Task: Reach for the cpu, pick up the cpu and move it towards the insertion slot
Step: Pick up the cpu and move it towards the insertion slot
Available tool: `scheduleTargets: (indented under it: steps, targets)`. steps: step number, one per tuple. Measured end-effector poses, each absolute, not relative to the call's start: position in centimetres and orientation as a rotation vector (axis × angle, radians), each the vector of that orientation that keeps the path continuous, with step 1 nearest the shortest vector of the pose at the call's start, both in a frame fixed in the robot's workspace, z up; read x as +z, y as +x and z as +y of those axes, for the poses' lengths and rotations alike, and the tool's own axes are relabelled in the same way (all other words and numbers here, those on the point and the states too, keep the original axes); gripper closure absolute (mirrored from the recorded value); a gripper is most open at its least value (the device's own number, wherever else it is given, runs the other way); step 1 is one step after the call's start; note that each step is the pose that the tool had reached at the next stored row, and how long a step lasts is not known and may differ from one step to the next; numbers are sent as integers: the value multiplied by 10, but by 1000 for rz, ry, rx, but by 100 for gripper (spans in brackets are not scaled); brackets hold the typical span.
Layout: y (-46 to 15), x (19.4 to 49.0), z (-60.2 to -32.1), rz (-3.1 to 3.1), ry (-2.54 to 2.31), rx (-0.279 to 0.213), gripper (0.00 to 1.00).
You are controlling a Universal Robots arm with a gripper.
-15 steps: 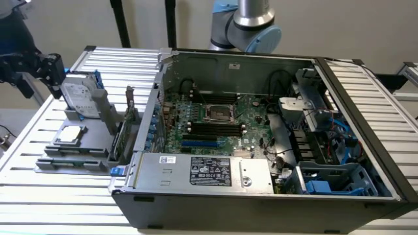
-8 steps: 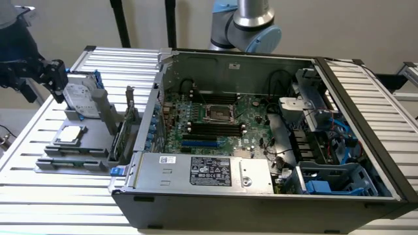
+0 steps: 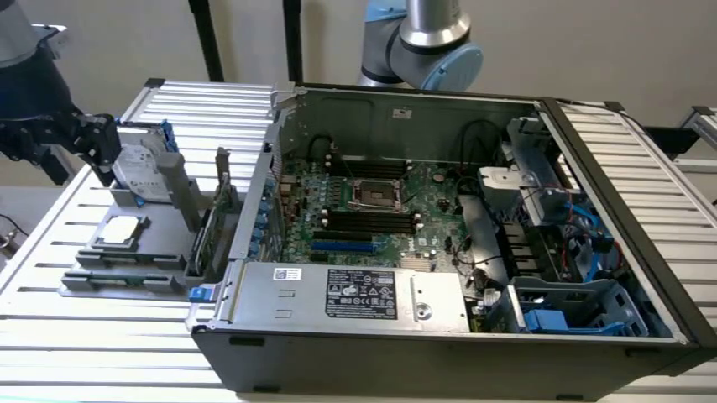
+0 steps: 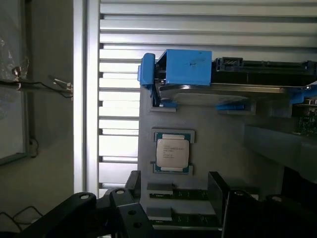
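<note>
On the slatted white table, the flat silver-grey cpu is seen centred just beyond the black gripper, spread wide and empty.

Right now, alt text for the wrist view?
The cpu lies flat in a grey fixture, apart from the open hand and its dark fingers. Past it sits a hard drive with blue rails, on a slatted metal table.

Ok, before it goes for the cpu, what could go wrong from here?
1. The hard drive stands right beside the cpu; the open gripper could clip it descending.
2. The case wall stands between cpu and insertion slot; a low carry might hit it.
</note>
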State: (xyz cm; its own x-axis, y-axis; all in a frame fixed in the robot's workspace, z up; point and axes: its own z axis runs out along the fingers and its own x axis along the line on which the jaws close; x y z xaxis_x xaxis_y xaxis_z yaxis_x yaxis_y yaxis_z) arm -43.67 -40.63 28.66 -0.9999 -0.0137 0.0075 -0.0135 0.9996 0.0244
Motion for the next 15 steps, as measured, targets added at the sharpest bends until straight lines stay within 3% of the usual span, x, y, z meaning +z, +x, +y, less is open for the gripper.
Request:
scheduleTargets:
  steps: [15]
  targets:
    - [-435, 259, -410, -3134, 17, -38, 35]
